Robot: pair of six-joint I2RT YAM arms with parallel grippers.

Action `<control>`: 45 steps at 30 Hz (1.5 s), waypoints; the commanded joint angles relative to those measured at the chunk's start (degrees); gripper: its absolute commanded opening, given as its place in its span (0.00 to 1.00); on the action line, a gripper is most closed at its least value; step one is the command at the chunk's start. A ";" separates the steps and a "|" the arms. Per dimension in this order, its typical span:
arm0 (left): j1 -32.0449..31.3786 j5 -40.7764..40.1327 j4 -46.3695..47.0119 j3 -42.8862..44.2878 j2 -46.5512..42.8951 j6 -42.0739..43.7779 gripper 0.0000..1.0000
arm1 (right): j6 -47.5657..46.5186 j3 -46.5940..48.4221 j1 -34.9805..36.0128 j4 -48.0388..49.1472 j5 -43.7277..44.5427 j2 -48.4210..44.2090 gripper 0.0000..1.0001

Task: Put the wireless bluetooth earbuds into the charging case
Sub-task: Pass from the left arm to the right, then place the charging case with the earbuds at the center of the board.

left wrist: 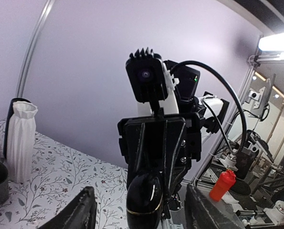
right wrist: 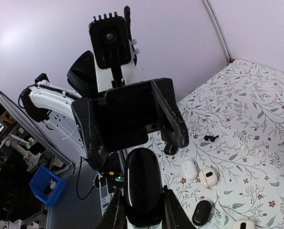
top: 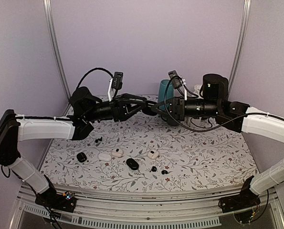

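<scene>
The earbuds (top: 153, 169) are two tiny glossy black beads lying loose on the flowered table (top: 204, 148), close to the middle of its near edge. The right gripper (right wrist: 142, 202) pinches a smooth black oval charging case (right wrist: 142, 174) in the air over the table's near part. The left gripper (left wrist: 142, 206) stands wide around it, fingers clear.

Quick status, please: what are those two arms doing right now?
Right fingers shut on black case, midair. Left fingers open around it. Earbuds loose on table.
</scene>
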 commanded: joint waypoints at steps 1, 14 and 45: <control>0.14 -6.08 -14.86 -1.97 -5.63 7.54 0.79 | 2.20 -4.01 -1.40 3.04 3.92 -4.18 0.04; -0.25 -21.40 -34.52 -2.27 -12.82 18.51 0.96 | 15.47 -26.95 -5.24 11.82 22.72 -10.50 0.02; 4.34 -38.50 -35.25 -6.19 -17.45 20.78 0.96 | 29.10 -34.59 -36.78 17.00 15.12 11.62 0.03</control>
